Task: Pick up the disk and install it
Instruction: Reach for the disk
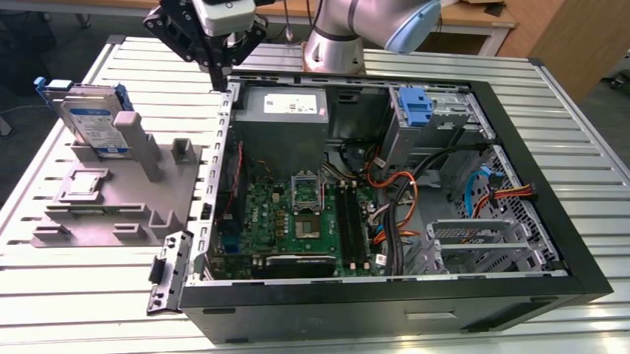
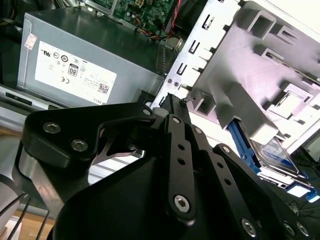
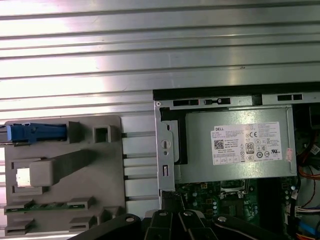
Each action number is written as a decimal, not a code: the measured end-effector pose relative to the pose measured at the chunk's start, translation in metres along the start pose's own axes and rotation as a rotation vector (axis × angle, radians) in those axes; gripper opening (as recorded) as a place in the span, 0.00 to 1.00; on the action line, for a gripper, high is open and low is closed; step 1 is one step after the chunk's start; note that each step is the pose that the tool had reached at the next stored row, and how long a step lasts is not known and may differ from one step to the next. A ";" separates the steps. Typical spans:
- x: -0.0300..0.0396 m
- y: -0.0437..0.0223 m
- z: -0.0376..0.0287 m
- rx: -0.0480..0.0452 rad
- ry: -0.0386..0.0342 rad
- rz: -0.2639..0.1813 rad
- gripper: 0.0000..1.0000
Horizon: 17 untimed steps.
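The disk (image 1: 91,122) stands upright in a slot at the far end of a grey fixture (image 1: 118,203), at the exterior view's left; it is silver with a white and blue label and blue side rails. In the second wrist view the disk (image 2: 274,151) lies behind a grey post, and in the first wrist view its blue rail (image 3: 37,132) shows edge-on. My gripper (image 1: 220,82) hangs over the back left corner of the open computer case (image 1: 512,184), well to the right of the disk. Its black fingers (image 2: 176,130) meet at the tip, shut on nothing.
Inside the case are a grey power supply (image 1: 285,110), the motherboard (image 1: 295,214), orange and black cables (image 1: 403,199), a blue latch piece (image 1: 417,107) and a metal drive cage (image 1: 473,236). Everything rests on a slatted metal table (image 1: 580,133).
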<state>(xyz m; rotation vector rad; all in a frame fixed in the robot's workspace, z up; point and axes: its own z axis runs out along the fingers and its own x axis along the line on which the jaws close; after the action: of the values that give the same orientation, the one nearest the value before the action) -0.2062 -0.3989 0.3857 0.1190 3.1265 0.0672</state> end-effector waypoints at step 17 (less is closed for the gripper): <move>0.0035 -0.0003 0.0004 0.0001 0.0009 0.000 0.10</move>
<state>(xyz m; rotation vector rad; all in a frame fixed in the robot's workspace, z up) -0.2097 -0.3989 0.3853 0.1190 3.1274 0.0671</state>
